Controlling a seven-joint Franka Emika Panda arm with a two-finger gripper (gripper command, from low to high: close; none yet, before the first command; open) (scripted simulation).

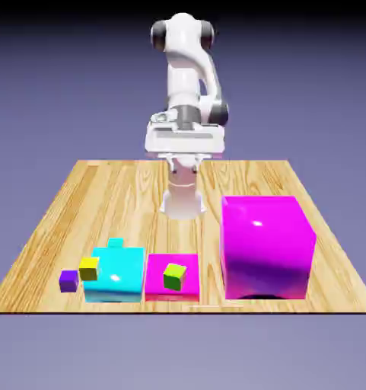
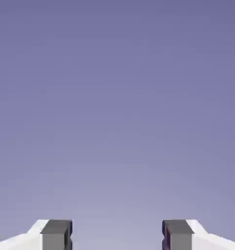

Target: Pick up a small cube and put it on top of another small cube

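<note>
The small purple cube (image 1: 68, 280) rests on the table near the front edge, at the exterior view's left, just left of a cyan block (image 1: 116, 276). The lime cube (image 1: 174, 276) sits on a flat magenta block (image 1: 159, 289) at front centre. My gripper (image 1: 185, 161) hangs high above the back of the table, far from both cubes. In the hand view the gripper (image 2: 117, 235) is open, its two grey fingertips (image 2: 55, 235) wide apart with only plain backdrop between them. Neither cube shows in the hand view.
A tiny yellow cube (image 1: 89, 268) sits at the cyan block's left front corner, and a tiny teal cube (image 1: 116, 243) stands just behind that block. A large magenta cube (image 1: 266, 245) stands at the front right, beside the flat magenta block.
</note>
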